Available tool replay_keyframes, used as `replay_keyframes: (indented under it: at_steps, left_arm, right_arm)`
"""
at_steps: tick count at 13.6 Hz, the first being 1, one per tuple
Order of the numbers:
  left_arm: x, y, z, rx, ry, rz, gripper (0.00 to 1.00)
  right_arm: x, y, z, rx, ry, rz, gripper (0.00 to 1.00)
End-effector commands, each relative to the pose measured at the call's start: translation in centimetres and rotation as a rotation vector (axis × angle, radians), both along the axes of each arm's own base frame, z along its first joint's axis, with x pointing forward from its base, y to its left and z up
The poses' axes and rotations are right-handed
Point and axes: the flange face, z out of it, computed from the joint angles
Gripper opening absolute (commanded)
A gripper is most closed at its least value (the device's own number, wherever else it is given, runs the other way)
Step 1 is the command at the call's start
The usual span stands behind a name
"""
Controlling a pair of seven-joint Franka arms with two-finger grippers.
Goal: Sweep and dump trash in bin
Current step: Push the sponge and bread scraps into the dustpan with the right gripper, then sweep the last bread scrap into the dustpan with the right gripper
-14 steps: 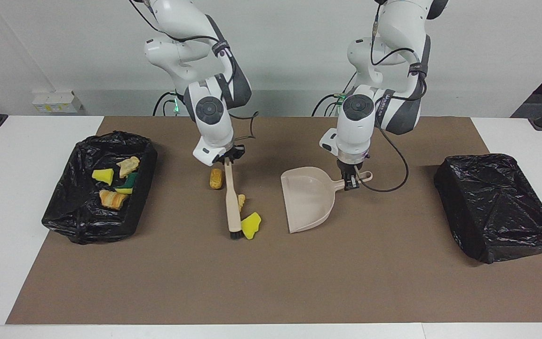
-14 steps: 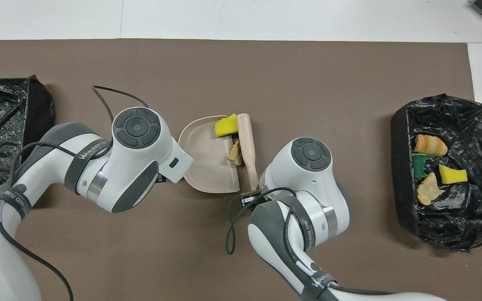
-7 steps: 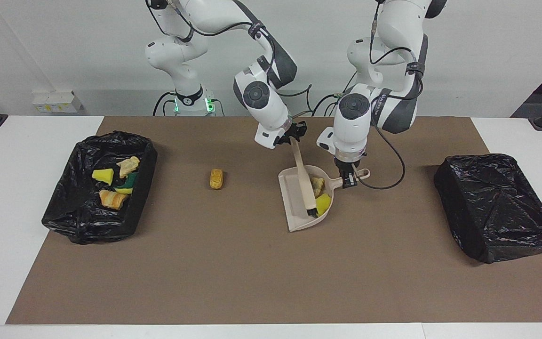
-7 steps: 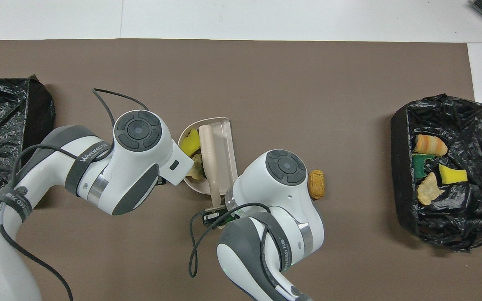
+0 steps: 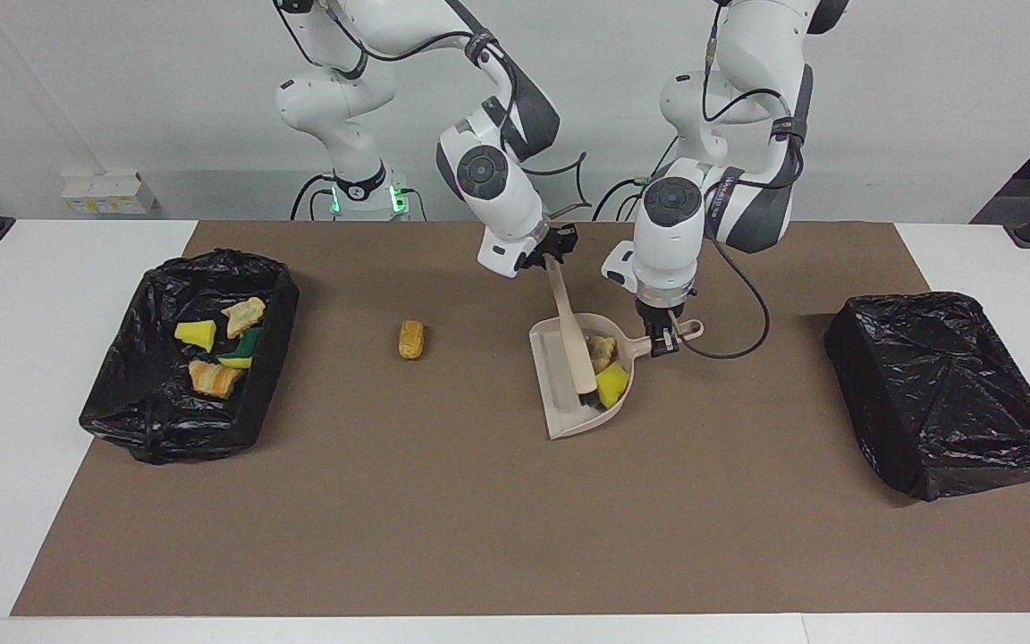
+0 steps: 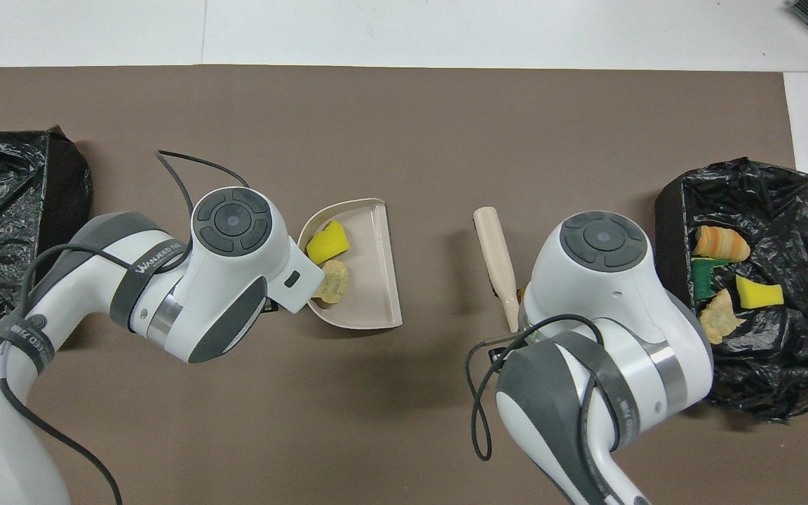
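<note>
My left gripper (image 5: pixel 665 343) is shut on the handle of the beige dustpan (image 5: pixel 561 394), which lies on the mat. A yellow sponge chunk (image 5: pixel 612 385) and a tan lump (image 5: pixel 603 350) lie in the pan; both show in the overhead view, sponge chunk (image 6: pixel 327 242) and lump (image 6: pixel 334 280). My right gripper (image 5: pixel 551 257) is shut on the beige brush (image 5: pixel 572 340). In the facing view the brush head is in the pan. In the overhead view the brush (image 6: pixel 494 256) is out of the pan (image 6: pixel 365 308), over the mat toward the right arm's end. One bread-like lump (image 5: pixel 410 340) lies loose on the mat.
A black-lined bin (image 5: pixel 122 420) at the right arm's end holds several scraps and also shows in the overhead view (image 6: pixel 670 280). A second black-bagged bin (image 5: pixel 944 385) stands at the left arm's end. A brown mat (image 5: pixel 479 519) covers the table.
My right arm swept the yellow sponge and tan lump into the dustpan. In the overhead view the brush has since left the pan toward the right arm's end. The left arm stayed put.
</note>
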Motion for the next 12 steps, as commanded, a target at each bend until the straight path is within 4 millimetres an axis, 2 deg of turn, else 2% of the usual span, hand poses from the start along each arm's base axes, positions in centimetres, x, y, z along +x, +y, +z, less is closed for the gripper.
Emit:
replay_keyframes:
  at_steps: [1, 2, 4, 5, 7, 9, 10, 12]
  left_arm:
    - [-2.0, 0.3, 0.1, 0.046, -0.010, -0.010, 0.00]
    - [-2.7, -0.2, 0.1, 0.049, -0.010, -0.022, 0.00]
    - [-4.0, -1.4, -0.2, 0.052, -0.010, -0.020, 0.00]
    - [-4.7, -2.2, -0.4, 0.051, -0.010, -0.015, 0.00]
    - [-5.5, -3.3, -0.3, 0.036, -0.013, 0.010, 0.00]
    - [-7.4, -4.9, -0.7, 0.043, -0.005, -0.015, 0.00]
    - [-8.2, -5.4, -1.5, 0.044, 0.001, -0.005, 0.00]
    - [-8.5, -5.8, -1.8, 0.028, -0.016, 0.014, 0.00]
  right_arm:
    - [-3.7, -5.2, -2.4, -0.045, 0.013, 0.060, 0.00]
    - [-4.5, -6.0, -2.8, -0.063, 0.021, 0.099, 0.00]
    - [-5.8, -7.0, -2.3, -0.155, 0.052, 0.141, 0.00]
    - [-5.9, -7.4, -2.4, -0.172, 0.055, 0.142, 0.00]
    - [-7.2, -9.0, -3.4, -0.172, 0.064, 0.124, 0.00]
    - [-9.4, -10.8, -4.9, -0.142, 0.050, 0.127, 0.00]
    - [-9.5, -11.8, -5.1, -0.132, 0.061, 0.114, 0.00]
    - [-9.2, -13.5, -5.8, -0.121, 0.085, 0.087, 0.00]
